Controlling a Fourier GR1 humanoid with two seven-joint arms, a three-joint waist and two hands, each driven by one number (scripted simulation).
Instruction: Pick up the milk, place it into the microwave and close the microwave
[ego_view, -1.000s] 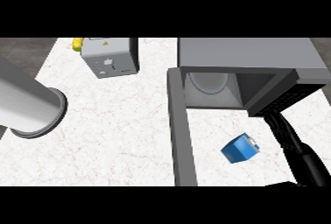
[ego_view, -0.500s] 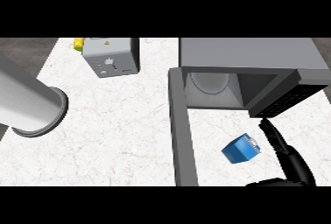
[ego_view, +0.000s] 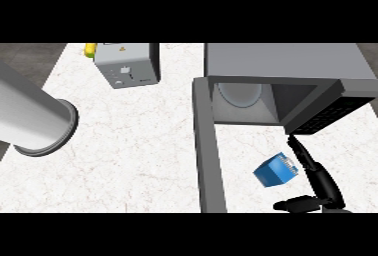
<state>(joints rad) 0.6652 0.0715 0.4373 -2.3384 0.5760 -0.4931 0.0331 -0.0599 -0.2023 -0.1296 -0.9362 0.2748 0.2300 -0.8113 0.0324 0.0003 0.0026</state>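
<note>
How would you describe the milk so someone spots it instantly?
Find the open microwave at the right of the counter. In front of its opening, between the swung-out door and the black right hand, lies the milk. It is the only blue thing, a small tilted carton.

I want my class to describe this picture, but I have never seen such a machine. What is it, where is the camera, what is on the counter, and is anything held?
This is one picture, taken from the robot's head, looking steeply down at a white counter. The robot is a humanoid; its arms come in from the lower edge. The grey cylinder at the left is its left forearm; that hand is out of sight. The black shape at the lower right is its right hand, fingers straight, close beside the blue milk carton. Nothing is held yet. Behind the carton stands the microwave, its door swung open, a round plate inside. At the far left stand a grey toaster-like box and something yellow, mostly hidden.
</note>
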